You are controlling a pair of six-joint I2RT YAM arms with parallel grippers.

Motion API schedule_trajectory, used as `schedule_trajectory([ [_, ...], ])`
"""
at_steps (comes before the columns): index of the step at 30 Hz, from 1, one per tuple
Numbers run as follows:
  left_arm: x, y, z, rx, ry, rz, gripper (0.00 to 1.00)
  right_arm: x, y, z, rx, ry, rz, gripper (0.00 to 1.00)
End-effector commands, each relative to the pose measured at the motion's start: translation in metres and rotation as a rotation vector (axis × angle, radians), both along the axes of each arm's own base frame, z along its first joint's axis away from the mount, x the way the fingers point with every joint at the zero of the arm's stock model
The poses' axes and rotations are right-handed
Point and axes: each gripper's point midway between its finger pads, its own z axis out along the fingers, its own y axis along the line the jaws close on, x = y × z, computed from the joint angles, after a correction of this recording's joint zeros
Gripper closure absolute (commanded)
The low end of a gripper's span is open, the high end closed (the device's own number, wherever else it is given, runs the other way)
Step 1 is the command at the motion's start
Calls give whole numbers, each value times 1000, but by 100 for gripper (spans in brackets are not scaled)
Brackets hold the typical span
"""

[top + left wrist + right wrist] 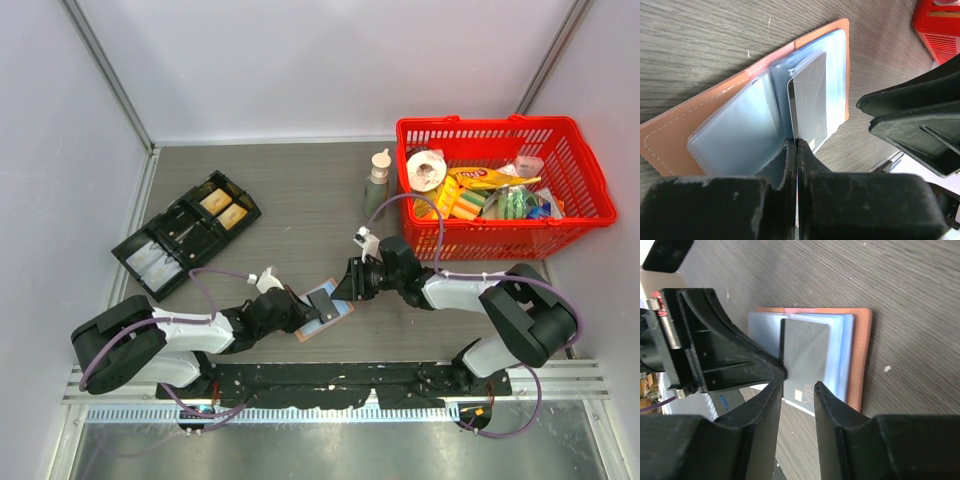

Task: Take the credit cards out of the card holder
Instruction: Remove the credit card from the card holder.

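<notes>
card holder [670,145] tan leather-like, matt, fine grain, pale stitching along rim; sleeves [737,135] inside it clear soft plastic, glossy, bluish sheen; credit card [811,100] smooth stiff grey plastic, satin, white edge; table [700,35] grey-brown wood-grain laminate, matt, few pale specks; left gripper [797,149] and right gripper [798,390] fingers matt black plastic, scuffed, chalky at edges; basket [500,240] at 2 o'clock in top view glossy red plastic lattice; compartment tray [188,232] at 9 o'clock shiny black plastic
</notes>
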Motion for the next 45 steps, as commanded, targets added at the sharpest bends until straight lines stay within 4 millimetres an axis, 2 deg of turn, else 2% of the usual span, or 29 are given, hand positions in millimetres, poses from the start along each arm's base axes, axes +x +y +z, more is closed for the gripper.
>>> schedule_trajectory([
  [1,6,-6,3,8,-33,-13,100,-2,19,23,107,-1,55,63],
  [11,4,-2,5,2,-37,-5,100,-10,13,-20,54,91,20,63],
  [15,3,0,6,-16,-35,3,93,-12,6,-33,12,112,-1,64],
  [20,-1,-4,8,-27,-30,-29,83,-13,2,-39,-17,116,-12,64],
  [26,-4,-11,9,-47,-20,-59,81,-12,2,-39,-20,114,-15,64],
  [30,-6,-15,12,-58,-18,-76,83,-12,0,-40,-27,115,-21,64],
  [37,-5,-11,20,-74,-37,-64,99,-11,-1,-42,-39,112,-29,64],
  [45,-9,2,19,-57,-19,-30,100,-10,-6,-46,-54,116,-44,64],
])
